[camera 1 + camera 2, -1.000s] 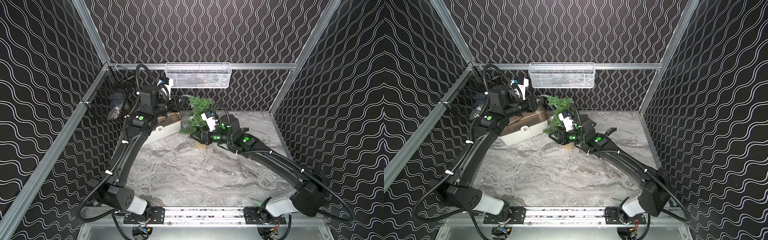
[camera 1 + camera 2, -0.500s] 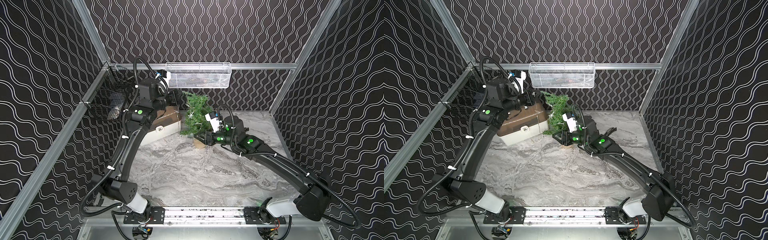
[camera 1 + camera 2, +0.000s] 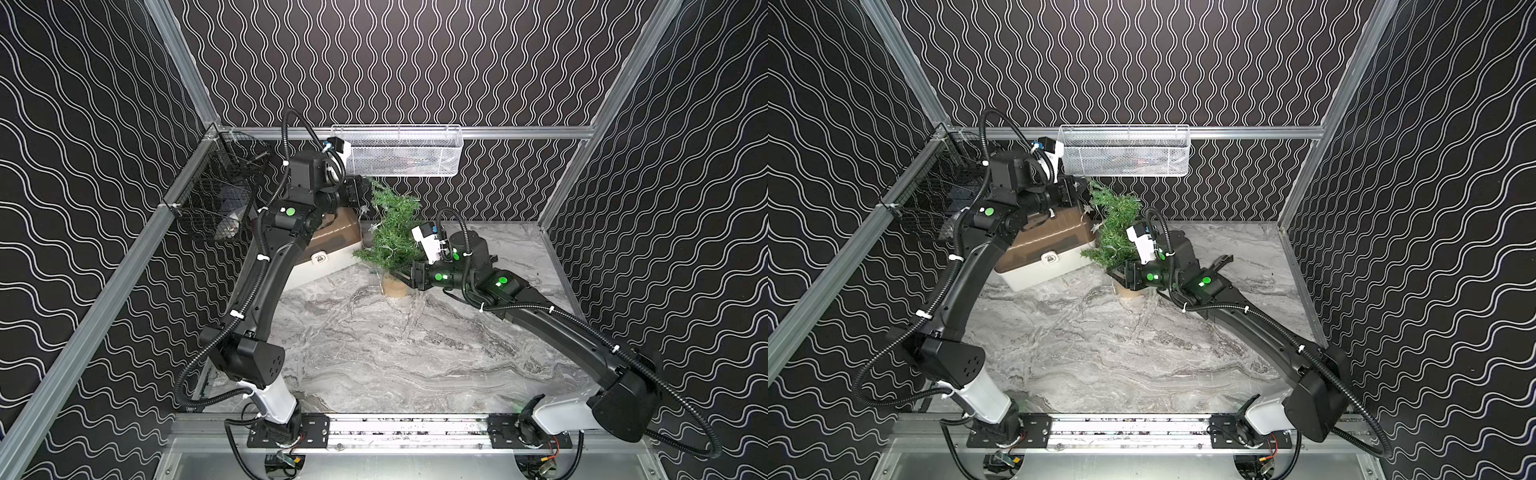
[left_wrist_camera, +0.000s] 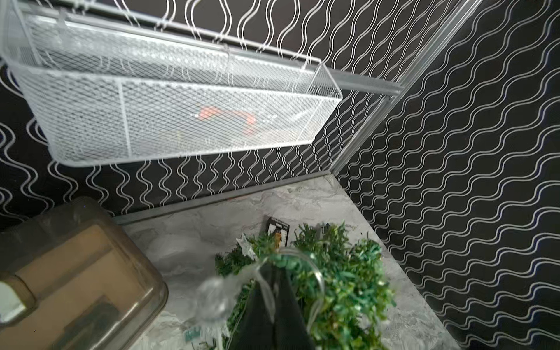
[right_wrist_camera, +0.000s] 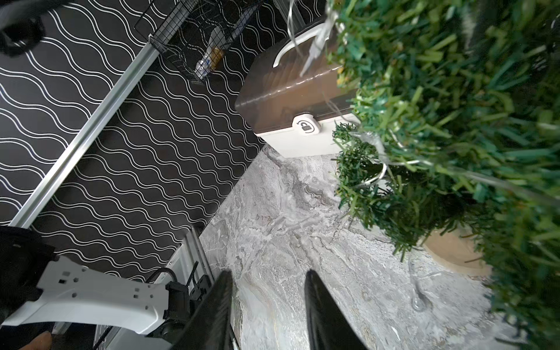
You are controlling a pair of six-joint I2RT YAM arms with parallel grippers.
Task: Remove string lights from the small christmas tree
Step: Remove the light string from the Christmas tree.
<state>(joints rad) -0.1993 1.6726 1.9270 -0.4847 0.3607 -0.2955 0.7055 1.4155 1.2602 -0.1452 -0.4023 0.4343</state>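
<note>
Small green artificial christmas tree (image 3: 392, 226) with a tan burlap-wrapped base (image 3: 392, 287) stands at the back of the grey marble tabletop (image 3: 395, 353), just beside a white plastic box with a translucent brown lid (image 3: 328, 243). Left gripper (image 3: 360, 192) sits high, at the tree's tip, below the white mesh wall basket (image 3: 403, 151). Its jaws are pressed together. In the left wrist view the thin silvery-white string lights (image 4: 318, 274) come out from the closed fingertips (image 4: 285, 309) in a loop over the top branches, with one blurred bulb hanging on the box side. More wire threads the lower branches in the right wrist view. Right gripper (image 5: 266, 277) is low, near the base, on the side away from the box. Its jaws are part-way apart with only marble between them, and the base lies off to one side, not touching.
</note>
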